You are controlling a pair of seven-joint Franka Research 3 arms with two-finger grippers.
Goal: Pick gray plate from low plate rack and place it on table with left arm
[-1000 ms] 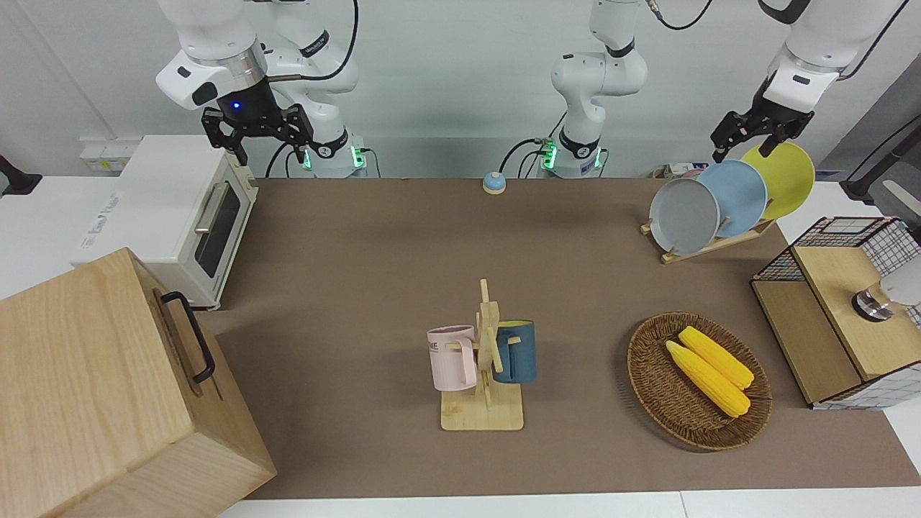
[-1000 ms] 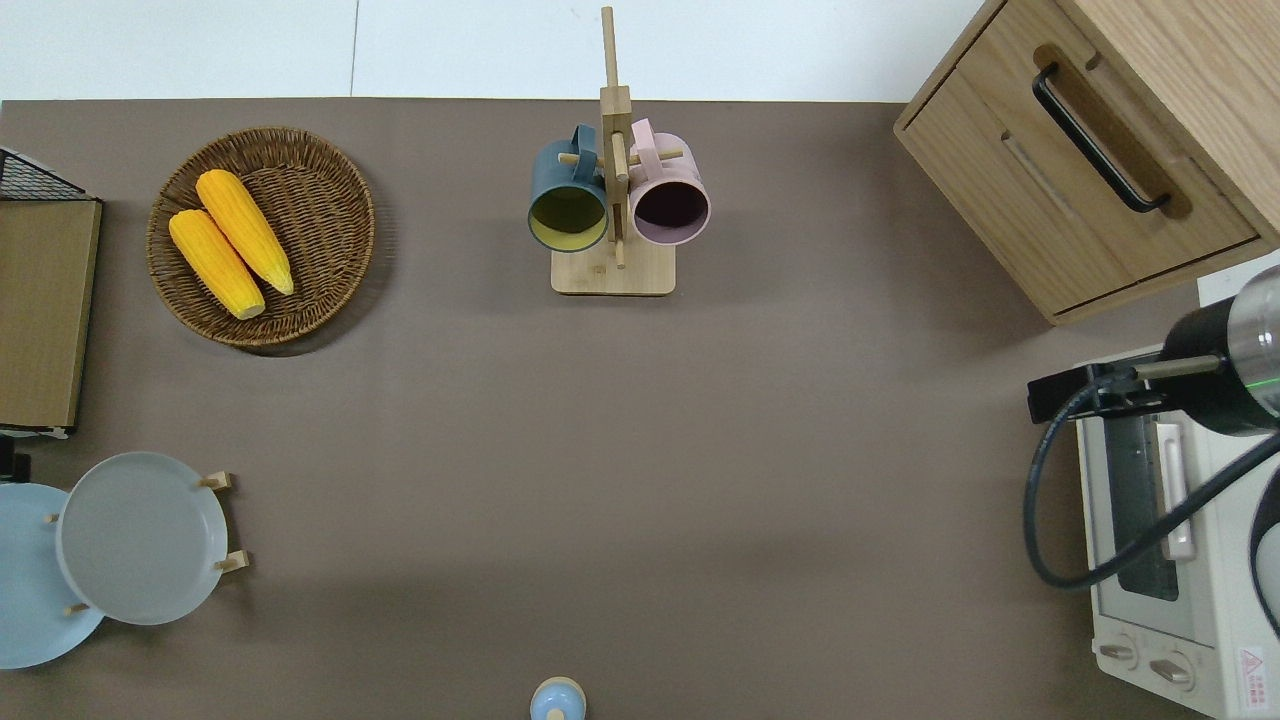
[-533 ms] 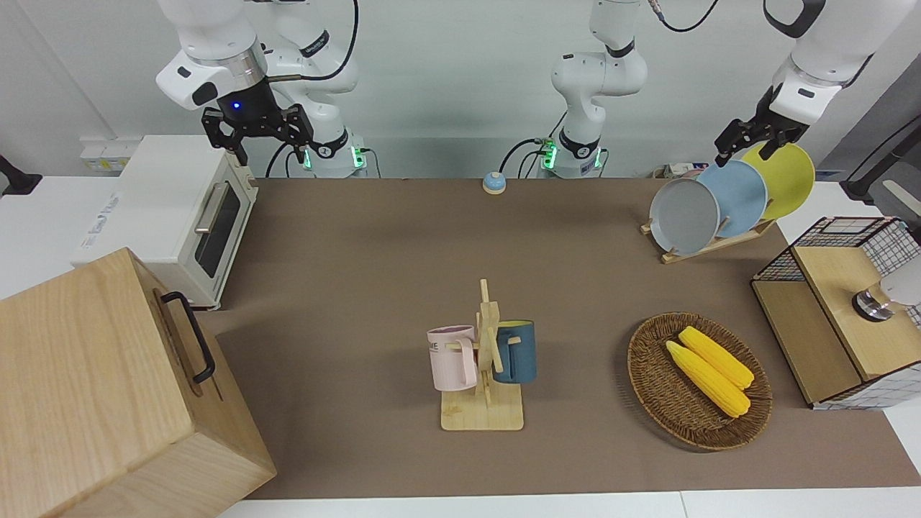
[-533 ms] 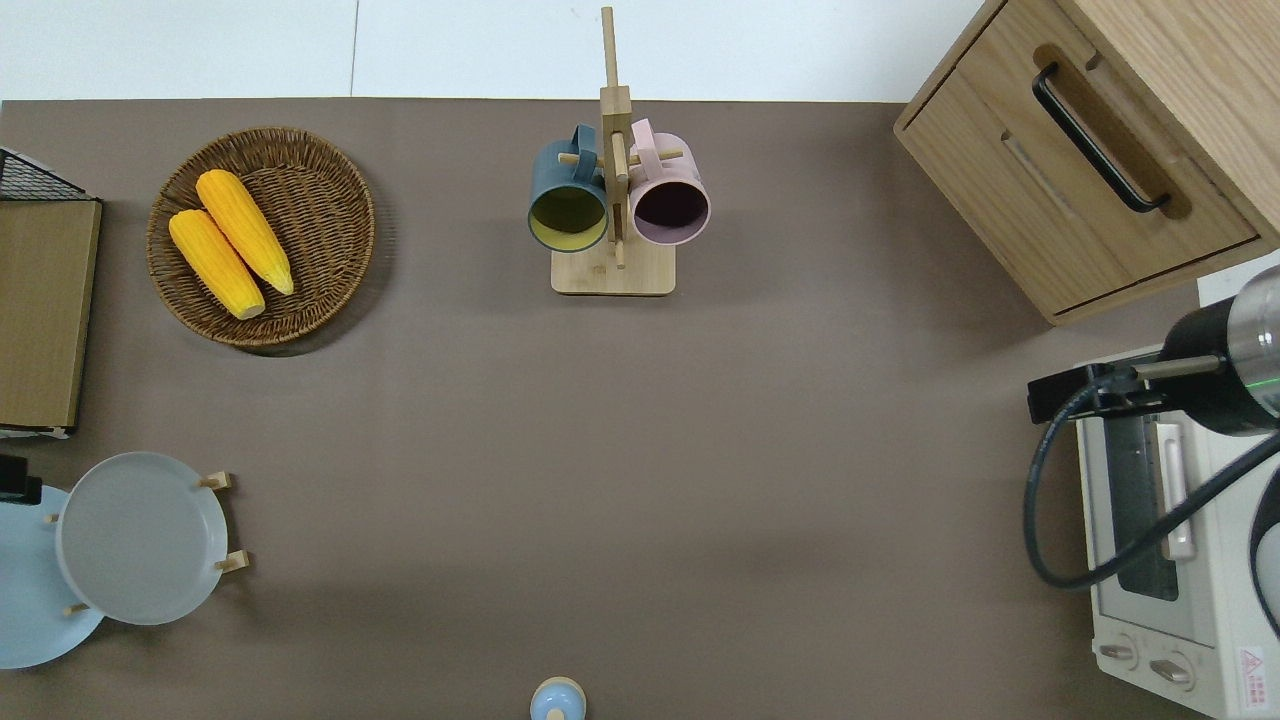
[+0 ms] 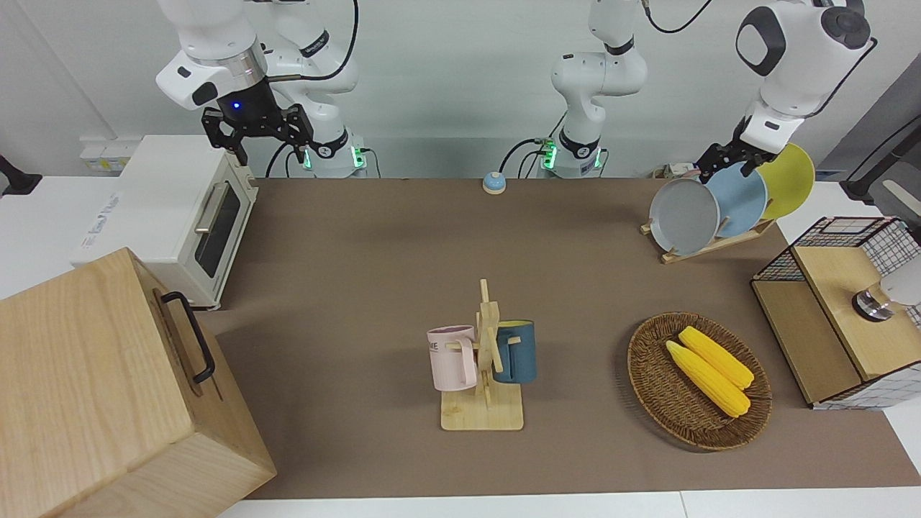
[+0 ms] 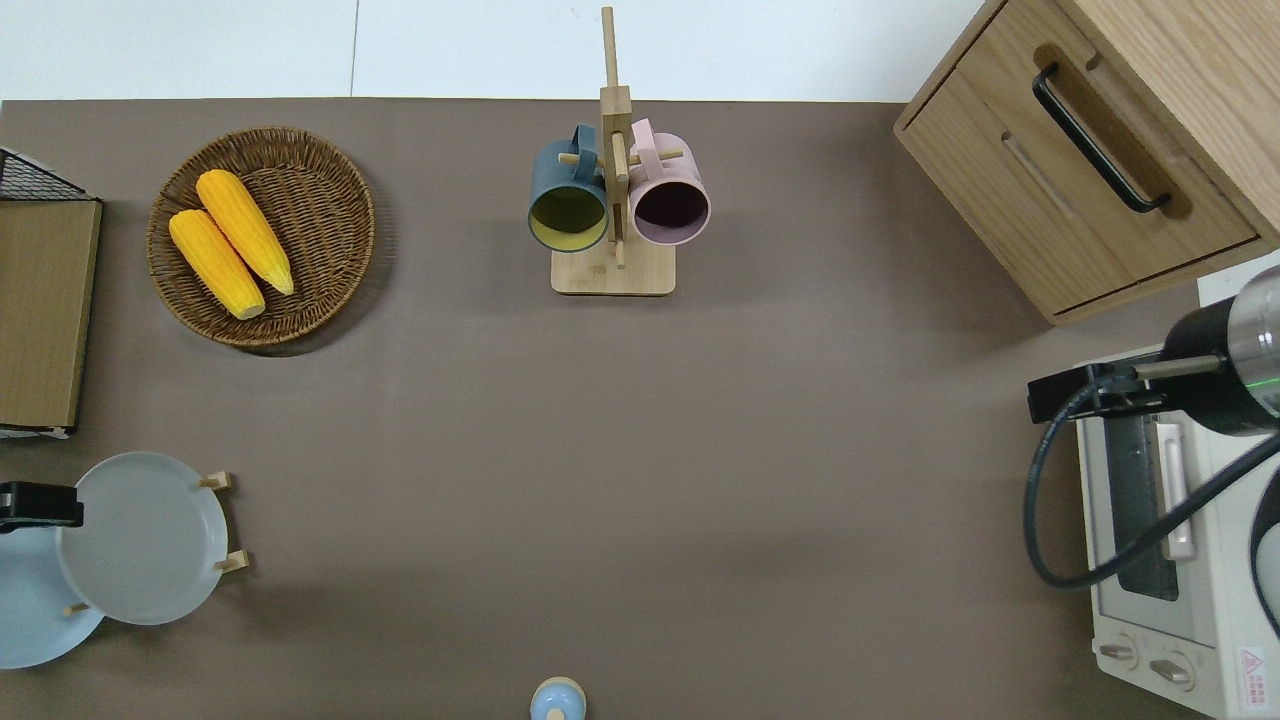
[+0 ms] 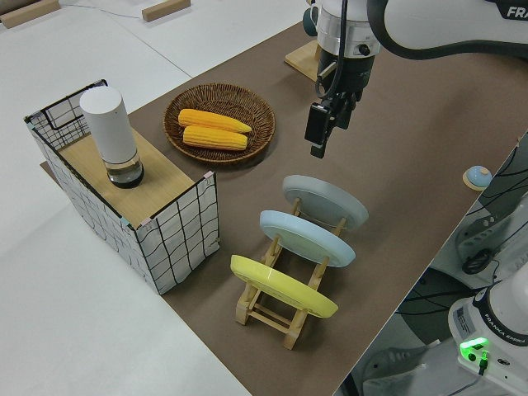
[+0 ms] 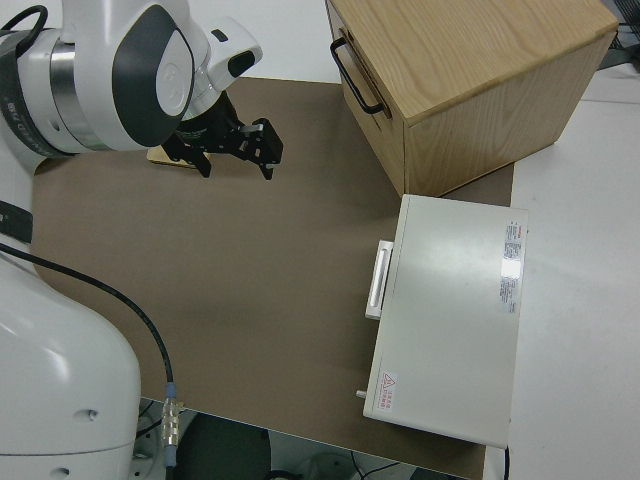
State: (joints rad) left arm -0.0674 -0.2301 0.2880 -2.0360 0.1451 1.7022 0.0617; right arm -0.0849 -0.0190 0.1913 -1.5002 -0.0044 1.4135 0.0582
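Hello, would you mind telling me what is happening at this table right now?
The left claw hangs over the gray plate, which stands in the low plate rack with a light-blue plate and a yellow plate. Nothing is gripped yet. The right arm is parked.

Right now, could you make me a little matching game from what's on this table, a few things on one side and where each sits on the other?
Things:
1. gray plate
2. corn cobs
3. pink mug
4. white cylinder

Places:
A. hanging on the mug tree
B. standing on the wire crate
C. lying in the wicker basket
D. leaning in the plate rack

Pairs: 1-D, 2-C, 3-A, 4-B
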